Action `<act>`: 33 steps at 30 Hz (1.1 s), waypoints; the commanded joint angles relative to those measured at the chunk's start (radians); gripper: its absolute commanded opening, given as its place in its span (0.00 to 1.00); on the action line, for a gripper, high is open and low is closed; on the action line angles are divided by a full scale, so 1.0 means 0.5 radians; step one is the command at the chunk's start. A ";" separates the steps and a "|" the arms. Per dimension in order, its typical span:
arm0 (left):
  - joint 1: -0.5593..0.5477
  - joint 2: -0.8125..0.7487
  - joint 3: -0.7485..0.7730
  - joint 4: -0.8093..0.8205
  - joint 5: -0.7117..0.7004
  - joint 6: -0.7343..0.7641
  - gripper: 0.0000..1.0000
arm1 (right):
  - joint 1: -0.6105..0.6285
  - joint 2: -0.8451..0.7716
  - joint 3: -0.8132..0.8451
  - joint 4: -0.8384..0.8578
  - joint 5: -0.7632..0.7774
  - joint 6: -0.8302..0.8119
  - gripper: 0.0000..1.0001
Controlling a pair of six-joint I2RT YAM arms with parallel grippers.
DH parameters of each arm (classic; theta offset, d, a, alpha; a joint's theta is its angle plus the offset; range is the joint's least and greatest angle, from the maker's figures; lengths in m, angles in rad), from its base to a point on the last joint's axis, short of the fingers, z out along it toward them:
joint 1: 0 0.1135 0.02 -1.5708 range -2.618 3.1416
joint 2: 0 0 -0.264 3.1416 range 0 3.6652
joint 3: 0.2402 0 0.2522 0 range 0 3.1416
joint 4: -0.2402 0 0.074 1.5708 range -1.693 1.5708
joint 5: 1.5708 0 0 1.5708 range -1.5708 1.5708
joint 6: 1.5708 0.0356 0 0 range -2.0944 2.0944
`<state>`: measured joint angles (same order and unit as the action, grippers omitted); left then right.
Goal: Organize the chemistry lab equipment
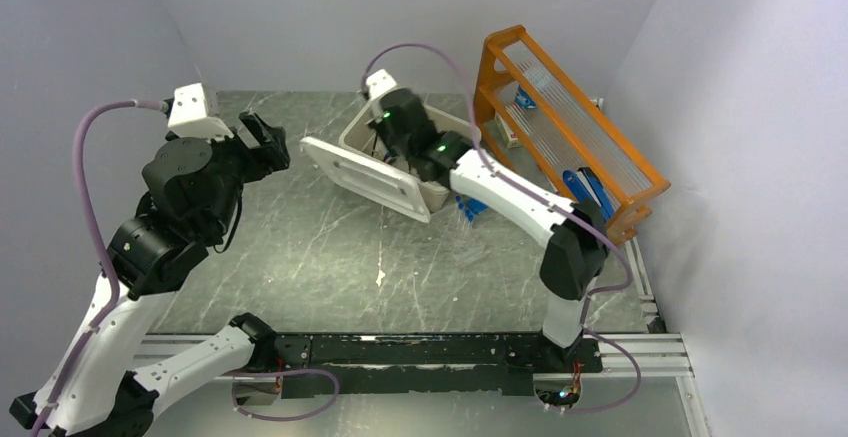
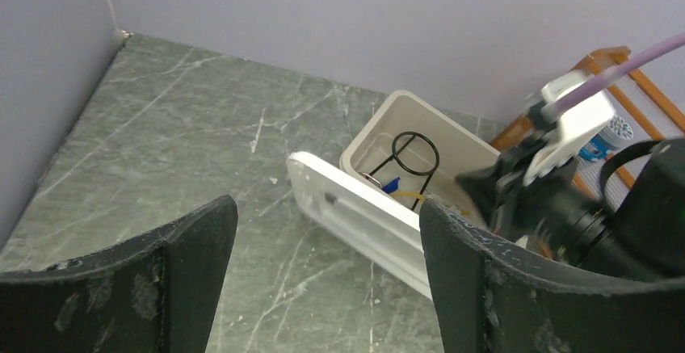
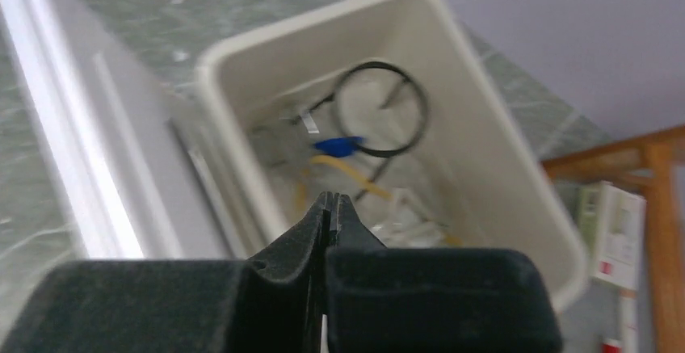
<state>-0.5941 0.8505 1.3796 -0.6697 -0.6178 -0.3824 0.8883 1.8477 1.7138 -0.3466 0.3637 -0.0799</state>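
Observation:
The black wire tripod ring [image 3: 335, 109] stands inside the beige tub [image 3: 323, 22], over a blue-capped tube [image 3: 339, 144], a tan rubber tube [image 3: 349, 169] and pale clutter I cannot make out. The ring also shows in the left wrist view [image 2: 415, 132]. My right gripper [image 3: 331, 199] is shut with nothing visible between its fingers, hovering over the tub's near-left part [image 1: 388, 149]. My left gripper [image 2: 327, 208] is open and empty, raised at the table's left [image 1: 275, 142], well away from the tub. Tongs, brush and triangle are not visible.
The white lid [image 1: 360, 175] leans against the tub's left side. The orange wooden rack [image 1: 570, 127] stands at the right wall with blue items in it. A blue item [image 1: 470, 207] lies by the tub under my right arm. Grey walls close in on three sides.

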 commanded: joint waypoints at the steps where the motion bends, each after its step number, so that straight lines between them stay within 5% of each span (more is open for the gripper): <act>1: 0.013 0.046 -0.025 0.032 0.136 -0.066 0.87 | -0.190 -0.125 -0.123 0.113 -0.252 -0.254 0.00; 6: 0.013 0.061 -0.130 0.009 0.078 -0.117 0.88 | -0.190 -0.179 -0.217 0.100 -0.502 -0.120 0.00; 12: 0.013 0.145 -0.575 0.104 0.194 -0.454 0.90 | -0.191 -0.170 -0.245 0.069 -0.624 0.026 0.12; 16: 0.037 0.392 -1.119 0.564 0.561 -0.804 0.94 | -0.191 -0.158 -0.287 0.105 -0.641 0.135 0.14; 19: 0.065 0.654 -1.242 0.734 0.756 -0.885 0.92 | -0.186 -0.165 -0.294 0.082 -0.670 0.157 0.15; 26: 0.085 0.686 -1.241 0.648 0.482 -0.832 0.95 | -0.114 -0.193 -0.410 0.007 -0.681 0.270 0.26; 33: 0.150 0.632 -1.367 0.490 0.385 -0.932 0.84 | 0.014 -0.051 -0.554 -0.032 -0.609 0.323 0.38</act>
<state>-0.5442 1.2030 0.7288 -0.3923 -0.3645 -0.8074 0.8627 1.7855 1.4597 -0.3355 0.0345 0.0532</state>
